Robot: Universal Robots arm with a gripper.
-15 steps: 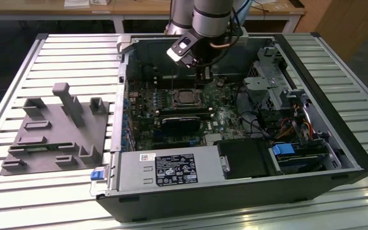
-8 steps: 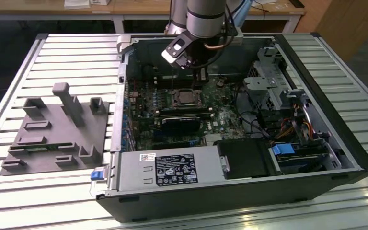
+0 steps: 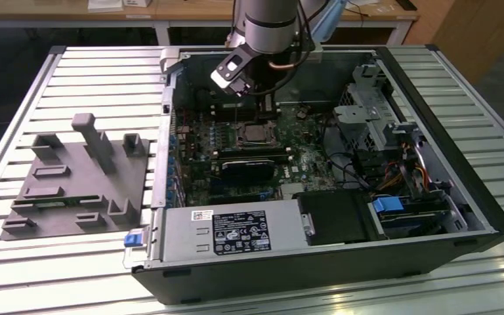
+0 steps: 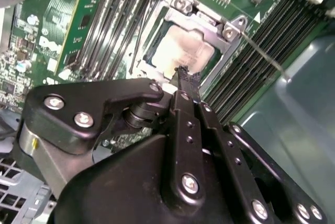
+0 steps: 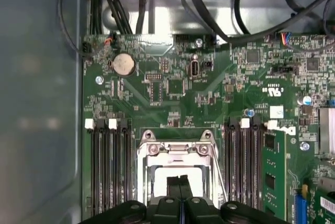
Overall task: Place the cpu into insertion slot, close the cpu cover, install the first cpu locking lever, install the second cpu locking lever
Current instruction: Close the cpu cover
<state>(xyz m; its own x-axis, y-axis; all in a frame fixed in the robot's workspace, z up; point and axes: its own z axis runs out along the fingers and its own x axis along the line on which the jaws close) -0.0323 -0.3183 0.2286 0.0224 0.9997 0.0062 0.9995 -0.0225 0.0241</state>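
The cpu (image 4: 180, 51) lies flat in the insertion slot (image 3: 254, 134) on the green board, its silvery top showing through the window of the cpu cover (image 5: 177, 152). The cover is down over the chip in both wrist views. A thin metal locking lever (image 4: 261, 52) angles away from one corner of the socket. My gripper (image 4: 182, 72) hovers just above the socket's edge, its black fingers pressed together with nothing between them. In the exterior view the gripper (image 3: 267, 104) hangs inside the open computer case, a little behind the socket.
Long black memory slots (image 5: 107, 166) flank the socket on both sides. A coin battery (image 5: 123, 64) and black cables (image 5: 209, 20) lie beyond it. Around the board are the case wall, a drive cage (image 3: 375, 115) and the power supply (image 3: 234, 233). A grey fixture (image 3: 77, 177) stands outside on the exterior view's left.
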